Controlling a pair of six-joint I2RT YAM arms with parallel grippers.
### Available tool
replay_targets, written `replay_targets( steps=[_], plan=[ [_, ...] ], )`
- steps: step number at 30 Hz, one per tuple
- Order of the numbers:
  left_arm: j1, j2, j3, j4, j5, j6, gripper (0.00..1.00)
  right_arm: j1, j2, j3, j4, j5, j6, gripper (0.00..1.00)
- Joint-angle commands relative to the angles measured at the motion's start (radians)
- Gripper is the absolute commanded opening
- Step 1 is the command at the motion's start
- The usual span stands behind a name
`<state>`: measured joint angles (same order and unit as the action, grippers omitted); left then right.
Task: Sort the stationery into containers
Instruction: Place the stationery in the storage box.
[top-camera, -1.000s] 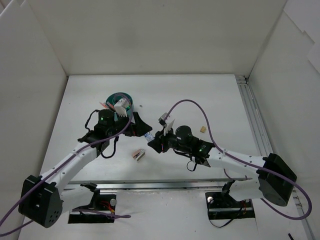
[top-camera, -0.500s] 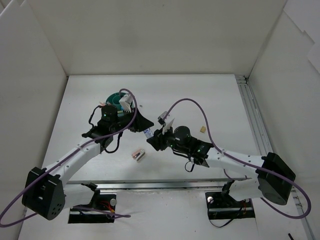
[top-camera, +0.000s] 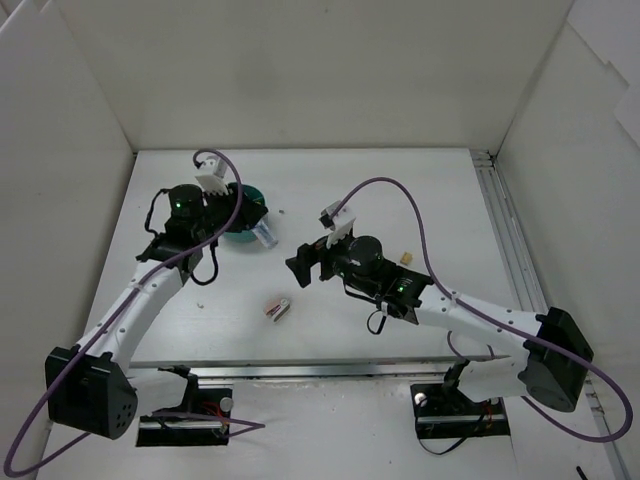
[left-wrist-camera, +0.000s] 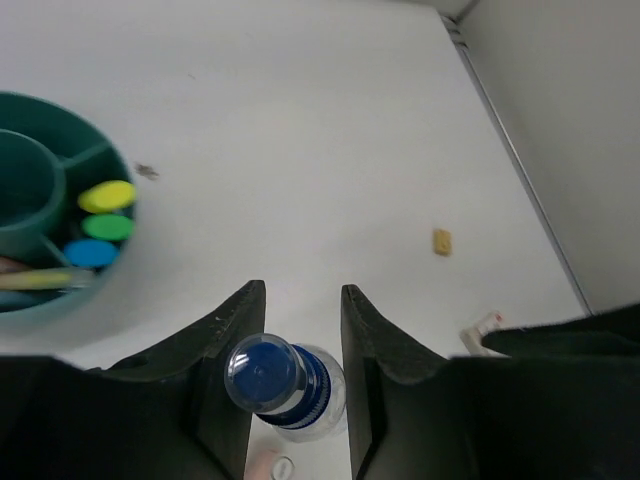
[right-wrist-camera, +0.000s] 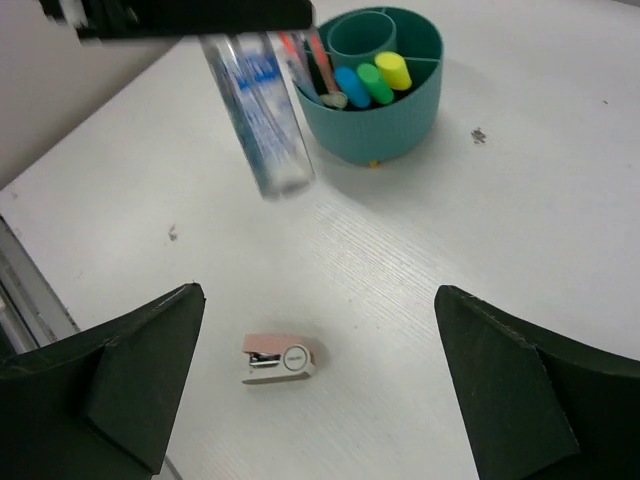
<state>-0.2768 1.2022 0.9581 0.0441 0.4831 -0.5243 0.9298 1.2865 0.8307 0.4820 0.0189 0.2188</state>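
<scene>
A clear bottle (left-wrist-camera: 285, 385) with a blue cap hangs above the table, and my left gripper (left-wrist-camera: 300, 296) is shut on its neck. In the top view the bottle (top-camera: 265, 235) is just right of the teal tub (top-camera: 254, 197), beside my left gripper (top-camera: 252, 222). The tub (right-wrist-camera: 385, 110) holds blue, green and yellow highlighters (right-wrist-camera: 375, 80) and several pens. My right gripper (top-camera: 299, 267) stands wide open and empty to the right of the bottle. A small pink and white stapler (right-wrist-camera: 278, 359) lies on the table below its fingers (right-wrist-camera: 140, 385).
A tan eraser (top-camera: 406, 258) lies just behind my right arm, also seen as the tan eraser (left-wrist-camera: 442, 241) in the left wrist view. White walls close in the table on three sides. A metal rail (top-camera: 505, 240) runs along the right edge.
The bottle passed from my right gripper to my left. The left shut on it and carried it back-left to beside the tub. The right opened and drew back slightly.
</scene>
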Motion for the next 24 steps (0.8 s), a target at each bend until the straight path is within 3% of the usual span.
replay_targets(
  steps=[1, 5, 14, 24],
  plan=[
    [0.054, -0.001, 0.139, -0.015, -0.158, 0.107, 0.0, -0.023, -0.064, 0.027, -0.069, 0.107, 0.008, 0.98],
    [0.113, 0.06, 0.235, -0.007, -0.277, 0.194, 0.0, -0.08, -0.134, -0.016, -0.166, 0.177, 0.022, 0.98],
    [0.183, 0.321, 0.425, 0.054, -0.311, 0.302, 0.0, -0.207, -0.22, -0.077, -0.273, 0.285, 0.016, 0.98],
    [0.183, 0.511, 0.467, 0.154, -0.33, 0.326, 0.0, -0.39, -0.211, -0.111, -0.324, 0.227, 0.079, 0.98]
  ],
)
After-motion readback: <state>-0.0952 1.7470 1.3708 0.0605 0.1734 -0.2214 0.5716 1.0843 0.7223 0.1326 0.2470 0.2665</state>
